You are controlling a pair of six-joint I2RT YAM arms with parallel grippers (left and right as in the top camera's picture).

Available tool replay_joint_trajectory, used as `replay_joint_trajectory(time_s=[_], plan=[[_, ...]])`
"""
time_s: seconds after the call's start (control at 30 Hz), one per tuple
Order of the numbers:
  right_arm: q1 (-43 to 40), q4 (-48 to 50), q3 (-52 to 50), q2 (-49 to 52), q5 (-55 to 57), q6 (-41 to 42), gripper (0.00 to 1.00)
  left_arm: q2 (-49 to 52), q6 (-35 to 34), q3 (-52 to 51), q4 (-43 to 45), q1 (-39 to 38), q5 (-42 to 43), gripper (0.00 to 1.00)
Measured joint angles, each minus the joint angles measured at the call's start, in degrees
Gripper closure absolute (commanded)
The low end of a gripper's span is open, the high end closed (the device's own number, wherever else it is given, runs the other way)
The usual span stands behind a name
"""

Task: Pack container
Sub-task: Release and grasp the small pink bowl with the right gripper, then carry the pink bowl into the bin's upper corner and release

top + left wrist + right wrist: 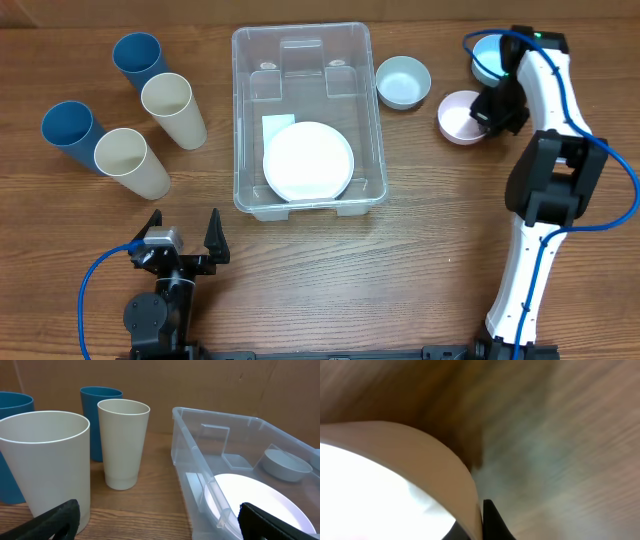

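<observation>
The widest free stretch of desk (400,270) lies in front of the container (240,130), between the spread-open left end effector (184,232) and the right arm (545,190). A narrower bare lane runs between the container's left wall and the four upright cups (172,108). Inside the container a white plate (308,160) fills the near half, while to its right a white bowl (403,82) sits just beside the wall, and the right end effector (483,113), pinched on the pink bowl (456,118) near a blue bowl (488,55), crowds that corner.
</observation>
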Motion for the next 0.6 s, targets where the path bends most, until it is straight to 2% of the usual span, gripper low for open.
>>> replay_joint_trajectory(time_s=[0.2, 0.37, 0.43, 0.5, 0.6], plan=[[-2.78, -6.60, 8.46, -1.46, 1.46, -1.36, 0.96, 0.00, -0.02, 0.00, 0.00, 0.00, 0.00, 0.00], [1.05, -9.75, 19.65, -10.91, -1.29, -3.85, 0.96, 0.00, -0.02, 0.00, 0.00, 0.00, 0.00, 0.00], [6.10, -8.85, 23.43, -17.00, -2.67, -5.07, 0.96, 0.00, -0.02, 0.00, 0.00, 0.00, 0.00, 0.00], [14.75, -4.92, 25.33, -22.16, -3.21, -6.43, 0.96, 0.00, -0.02, 0.00, 0.00, 0.00, 0.00, 0.00], [25.88, 0.52, 25.57, -23.37, -1.38, -7.34, 0.95, 0.00, -0.02, 0.00, 0.00, 0.00, 0.00, 0.00]])
